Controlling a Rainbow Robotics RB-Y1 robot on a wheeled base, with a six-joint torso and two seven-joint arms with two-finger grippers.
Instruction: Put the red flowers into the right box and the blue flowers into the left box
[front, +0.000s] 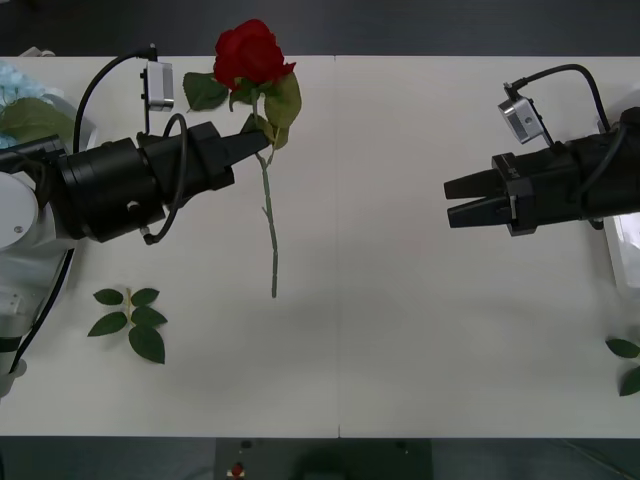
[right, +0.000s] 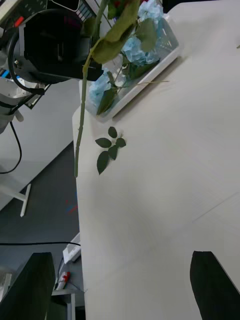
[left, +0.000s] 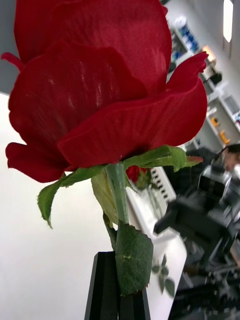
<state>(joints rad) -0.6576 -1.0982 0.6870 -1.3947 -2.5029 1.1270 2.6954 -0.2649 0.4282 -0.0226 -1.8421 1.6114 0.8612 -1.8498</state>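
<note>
Red rose (front: 250, 52) held off the white table (front: 400, 330), stem (front: 270, 220) hanging free. Left gripper (front: 262, 140) clamped shut on the stem just under the head, leaves at its fingertips. Blue flowers (right: 131, 47) lie in the left box (right: 150, 75). Leaf sprig (front: 130, 320) on the table nearby. Right gripper (front: 448, 200) hovers well apart, fingers spread, empty.

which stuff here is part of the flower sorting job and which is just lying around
Part of the job:
- red rose, gripped by the left gripper
- blue flowers in the left box
- right gripper, open, waiting

Just lying about:
- leaf sprig near the left arm
- loose leaves at the table's right edge
</note>
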